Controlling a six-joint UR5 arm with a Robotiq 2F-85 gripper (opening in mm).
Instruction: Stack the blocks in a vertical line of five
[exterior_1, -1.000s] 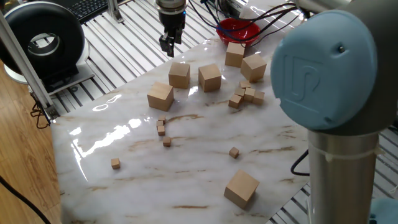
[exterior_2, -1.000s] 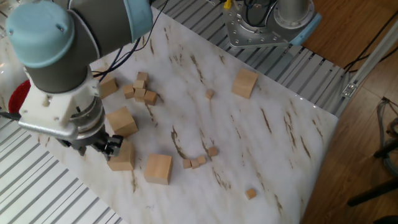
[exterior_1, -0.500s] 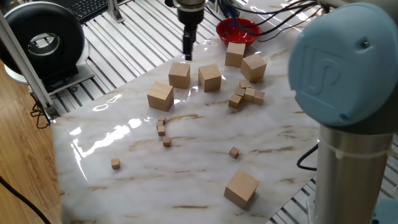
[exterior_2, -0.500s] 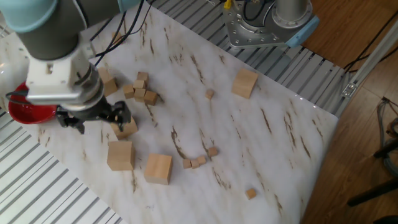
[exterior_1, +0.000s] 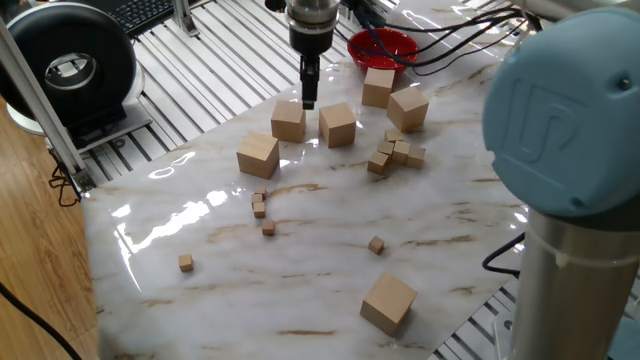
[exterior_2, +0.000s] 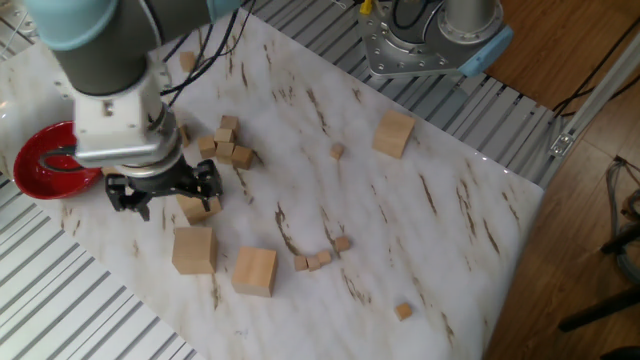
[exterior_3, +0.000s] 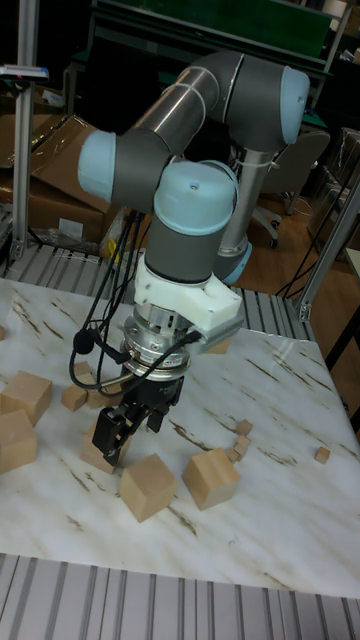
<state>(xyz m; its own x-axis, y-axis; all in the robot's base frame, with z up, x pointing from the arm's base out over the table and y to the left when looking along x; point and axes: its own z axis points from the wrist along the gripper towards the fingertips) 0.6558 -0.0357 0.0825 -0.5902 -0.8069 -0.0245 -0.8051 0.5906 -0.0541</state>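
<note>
Six blocks: I count six large plain cubes on the table (exterior_1: 200, 235), none stacked yet, so the tower of five has not been begun.
Nearest block: the middle block (exterior_1: 338, 125) lies right under the tool – in the other fixed view it (exterior_2: 198, 207) shows partly behind the fingers.
Its neighbours: the left block (exterior_1: 288, 121) sits just beside it, and a third block (exterior_1: 258, 156) lies near, toward the table's edge.
Far pair: two more blocks (exterior_1: 378, 87) and (exterior_1: 408, 108) lie close to the red bowl (exterior_1: 383, 46).
Lone block: the sixth block (exterior_1: 388, 303) lies well apart, at the near corner.
Tool: the tool (exterior_1: 309, 95) is spread wide and carries nothing; its fingers hang over the middle block.
Height: the fingertips are still above the block.
Step in hand, as I judge it: lining up for the first pick.
How I would do it: square the fingers to two opposite flat faces, centre over the block, then come straight down – the left block stands close, so the outer finger needs a clear slot.
Grip: close low on the sides, so the cube lifts level.
Clutter: the tiny cubes (exterior_1: 397, 152) lie near; I would keep the lift path away from them.
Placement: I would build on open marble, well apart from the scatter.
</note>
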